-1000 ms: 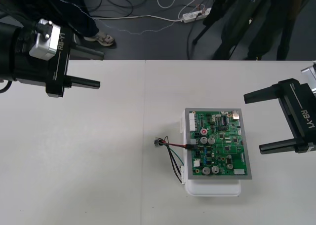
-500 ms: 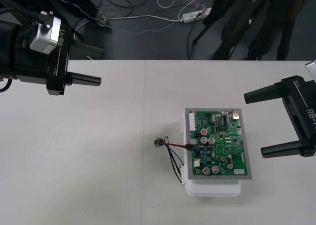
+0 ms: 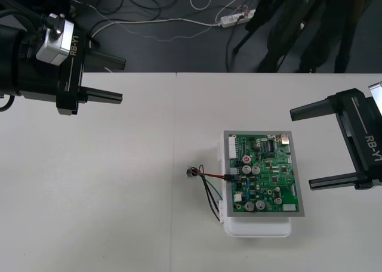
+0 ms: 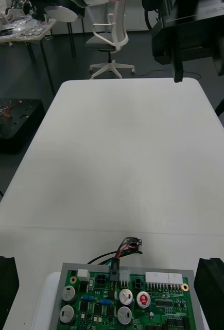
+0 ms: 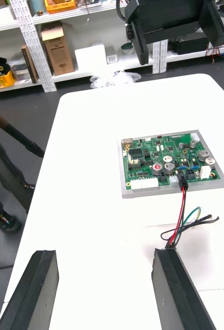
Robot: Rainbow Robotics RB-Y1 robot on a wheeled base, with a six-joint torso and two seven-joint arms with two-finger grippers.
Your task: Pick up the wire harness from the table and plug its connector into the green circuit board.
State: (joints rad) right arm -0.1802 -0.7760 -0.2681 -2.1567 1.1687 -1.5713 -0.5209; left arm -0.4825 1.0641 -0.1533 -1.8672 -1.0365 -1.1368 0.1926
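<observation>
We see the green circuit board [image 3: 265, 173] on its white base [image 3: 256, 228] toward the near right corner of the desk [image 3: 107, 194]. The black plug [image 3: 231, 178] of the wire harness [image 3: 209, 185] sits in the board's side facing the left edge, and its wires loop across the desk to the metal socket [image 3: 191, 172] just beside the board. The left claw [image 3: 122, 79] hangs near the far left corner and the right claw [image 3: 301, 148] at the right edge, the left part open, the right wide apart, both empty

"RB-Y1" stands in white letters on the left gripper's black body, and again in white on the right gripper's [image 3: 301, 148] black body.
</observation>
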